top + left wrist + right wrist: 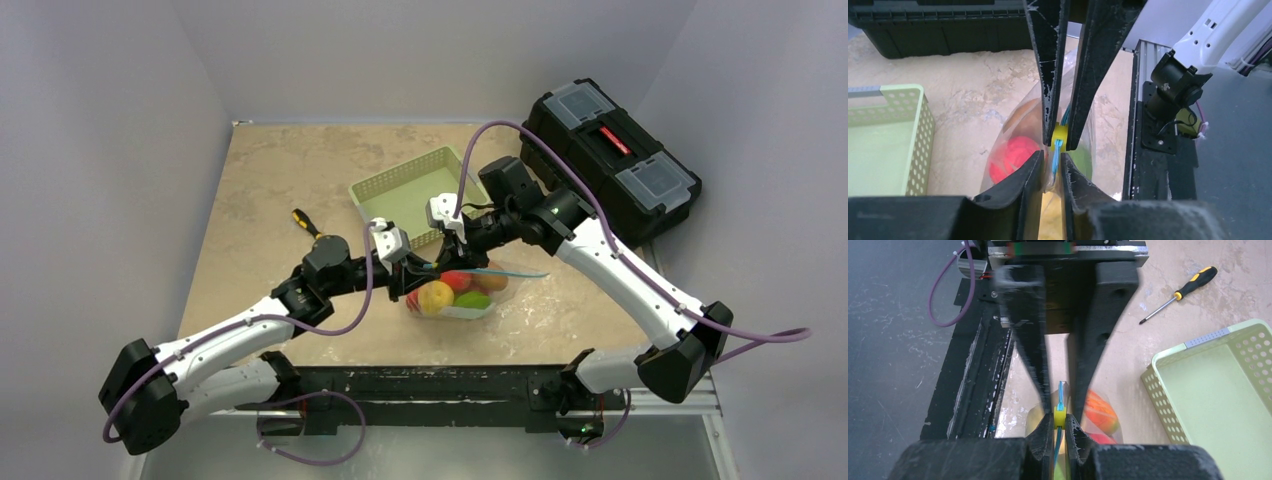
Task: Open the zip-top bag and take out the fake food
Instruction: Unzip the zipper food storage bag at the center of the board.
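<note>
1. The zip-top bag (pixel 470 295) lies just below centre of the top view, with the fake food (pixel 437 296) inside.
2. Right gripper (pixel 1060 418) pinches the yellow slider (pixel 1060 134), ready to drag it, we judge.
3. Left gripper (pixel 1052 157) fingers stand narrowly apart around the blue strip (pixel 1061 392), probably as an anchor. We cannot tell if they grip.
4. Green basket (pixel 400 180) sits just above.

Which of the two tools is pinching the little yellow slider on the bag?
The right tool: its tips are closed on the yellow slider. The left tool only straddles the blue zipper strip beside it.
</note>
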Robot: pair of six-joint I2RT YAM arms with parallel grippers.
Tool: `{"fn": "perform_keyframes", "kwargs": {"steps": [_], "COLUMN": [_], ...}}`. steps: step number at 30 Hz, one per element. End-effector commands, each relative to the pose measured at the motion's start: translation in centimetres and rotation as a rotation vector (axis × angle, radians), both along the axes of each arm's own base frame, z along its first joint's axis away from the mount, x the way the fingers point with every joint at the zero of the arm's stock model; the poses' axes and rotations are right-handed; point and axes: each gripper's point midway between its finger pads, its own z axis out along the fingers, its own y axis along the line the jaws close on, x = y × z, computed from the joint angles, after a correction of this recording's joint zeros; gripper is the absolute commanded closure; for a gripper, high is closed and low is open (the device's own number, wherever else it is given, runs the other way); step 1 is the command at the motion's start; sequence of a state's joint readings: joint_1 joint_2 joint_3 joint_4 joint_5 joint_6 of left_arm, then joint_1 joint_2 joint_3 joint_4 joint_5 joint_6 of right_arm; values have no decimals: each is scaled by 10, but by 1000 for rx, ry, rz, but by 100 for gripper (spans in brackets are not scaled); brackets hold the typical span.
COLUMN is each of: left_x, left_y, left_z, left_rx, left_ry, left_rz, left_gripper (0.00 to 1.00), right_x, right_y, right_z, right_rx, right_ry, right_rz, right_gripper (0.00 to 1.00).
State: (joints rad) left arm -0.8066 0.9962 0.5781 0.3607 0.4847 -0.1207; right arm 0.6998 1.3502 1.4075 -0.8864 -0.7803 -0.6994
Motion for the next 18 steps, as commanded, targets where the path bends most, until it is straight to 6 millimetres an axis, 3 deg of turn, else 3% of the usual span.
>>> {"fn": "perform_keyframes", "kwargs": {"steps": [1,10,18], "left_x": [-4,-5,-5], "left_y": [-7,30,41], "left_z": [27,17,11], "left_rx": [-62,-78,-87], "left_ry": [-50,-77,-69], "left_rz": [-48,103,153], "left_gripper": [100,100,100], "right_x": [-2,6,11], "right_y": [0,-14,-27], "right_z": [7,3,-3], "right_rx": [21,28,17], "right_ry": [-11,-23,-18], "right_rz": [17,-67,-106], "right_gripper": [100,100,100]}}
